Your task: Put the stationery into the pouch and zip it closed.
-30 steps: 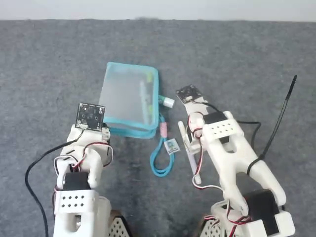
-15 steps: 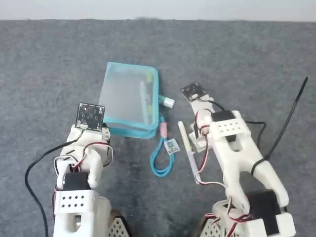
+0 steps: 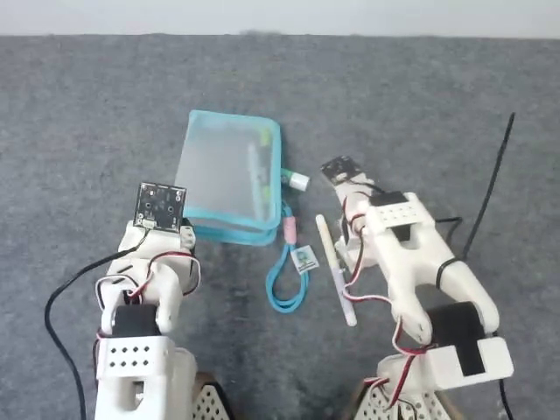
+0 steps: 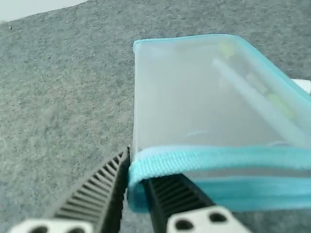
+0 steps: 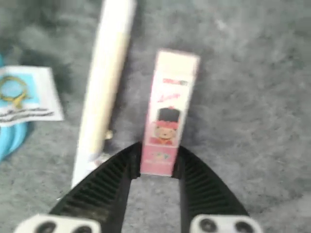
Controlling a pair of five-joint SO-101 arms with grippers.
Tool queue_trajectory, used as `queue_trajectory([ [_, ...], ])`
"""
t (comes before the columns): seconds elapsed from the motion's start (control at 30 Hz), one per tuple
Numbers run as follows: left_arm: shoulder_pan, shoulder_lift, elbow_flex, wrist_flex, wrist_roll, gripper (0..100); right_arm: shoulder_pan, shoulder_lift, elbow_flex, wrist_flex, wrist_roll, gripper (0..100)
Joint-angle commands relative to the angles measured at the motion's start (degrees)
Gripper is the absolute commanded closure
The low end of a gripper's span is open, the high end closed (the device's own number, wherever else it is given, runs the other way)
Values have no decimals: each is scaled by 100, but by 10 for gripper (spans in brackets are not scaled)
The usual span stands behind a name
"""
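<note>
While my left gripper [image 4: 138, 189] pinches the pouch [image 4: 194, 107] corner | right gripper [image 5: 156, 167] nips the eraser [image 5: 170, 107] end, near the pouch | best grip squarely, lift clear of the pen [image 5: 107, 82].

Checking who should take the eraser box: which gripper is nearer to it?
Right. The right gripper has its jaws on one end of the eraser box; the left gripper is away, jaws on the pouch corner.
</note>
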Motion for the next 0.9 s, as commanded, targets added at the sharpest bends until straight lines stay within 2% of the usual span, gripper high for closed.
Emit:
queue_trajectory([
  [0.0, -53, -105, -277, 9, 79, 987, 242, 22, -325, -154, -299, 994],
  [0.2, -35, -105, -268, -9, 79, 987, 400, -242, -343, 180, -325, 992],
  [0.47, 0, -105, -259, -26, 114, 987, 268, -2941, -132, 1481, -325, 991],
  [0.53, 9, -105, -259, -79, 176, 987, -66, -3521, -79, 1666, -290, 991],
  [0.63, 9, -97, -180, -264, 378, 987, -1024, -3881, -132, 2123, 97, 991],
  [0.73, 35, -97, -163, -325, 369, 987, -1903, -3776, -193, 2308, 202, 991],
  [0.87, 440, -97, -66, -316, 360, 987, -2431, -3354, -457, 2334, 246, 991],
])
